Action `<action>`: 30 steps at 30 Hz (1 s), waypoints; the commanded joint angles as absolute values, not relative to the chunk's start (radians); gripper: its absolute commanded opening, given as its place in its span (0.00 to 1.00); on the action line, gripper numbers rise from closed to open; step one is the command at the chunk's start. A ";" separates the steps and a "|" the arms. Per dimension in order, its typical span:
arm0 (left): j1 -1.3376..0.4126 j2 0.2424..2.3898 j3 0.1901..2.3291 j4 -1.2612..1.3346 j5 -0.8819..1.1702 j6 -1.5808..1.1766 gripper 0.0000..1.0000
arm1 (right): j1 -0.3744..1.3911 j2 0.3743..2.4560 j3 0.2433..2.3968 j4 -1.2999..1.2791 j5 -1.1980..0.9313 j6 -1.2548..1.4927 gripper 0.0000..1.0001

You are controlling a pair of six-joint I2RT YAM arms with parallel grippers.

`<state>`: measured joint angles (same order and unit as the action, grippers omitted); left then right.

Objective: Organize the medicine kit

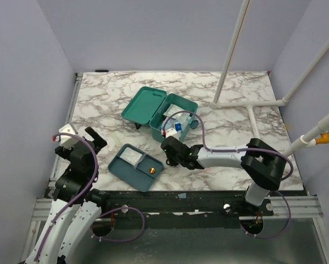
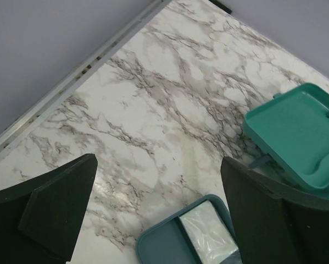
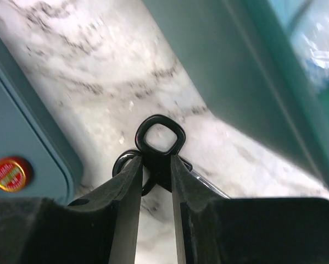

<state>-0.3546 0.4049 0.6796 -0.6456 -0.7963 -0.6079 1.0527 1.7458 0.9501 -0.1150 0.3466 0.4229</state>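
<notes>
The teal-green medicine kit (image 1: pixel 182 104) stands open at mid table, its lid (image 1: pixel 145 104) laid back to the left and several small packets inside. My right gripper (image 1: pixel 172 155) is between the kit and the tray, shut on the handle of black scissors (image 3: pixel 160 135), just above the marble. The kit's front wall (image 3: pixel 252 71) rises to the right of the scissors. My left gripper (image 1: pixel 95 140) is open and empty at the left, above bare marble (image 2: pixel 159 160). The kit's lid also shows in the left wrist view (image 2: pixel 296 129).
A darker teal compartment tray (image 1: pixel 132 171) lies in front of the kit with a clear packet (image 2: pixel 211 231) and a small red round tin (image 3: pixel 9 173) in it. White pipes (image 1: pixel 230 55) stand at the back right. Walls enclose the table.
</notes>
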 commanded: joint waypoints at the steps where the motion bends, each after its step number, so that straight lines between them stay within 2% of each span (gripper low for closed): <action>1: -0.354 0.399 0.666 -0.550 -0.548 -0.457 0.99 | 1.052 1.688 0.841 -0.249 0.306 0.519 0.29; 10: -0.354 0.407 0.646 -0.462 -0.099 -0.314 0.99 | 1.064 1.526 0.657 -0.213 0.185 0.596 0.29; 30: -0.356 0.447 0.600 -0.429 0.478 -0.485 0.99 | 1.236 1.427 0.576 -0.193 0.148 0.747 0.28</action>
<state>-0.3553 0.4541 0.6201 -0.4496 0.2657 -0.4175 1.2083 1.4284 0.6220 -0.0910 0.2035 0.6933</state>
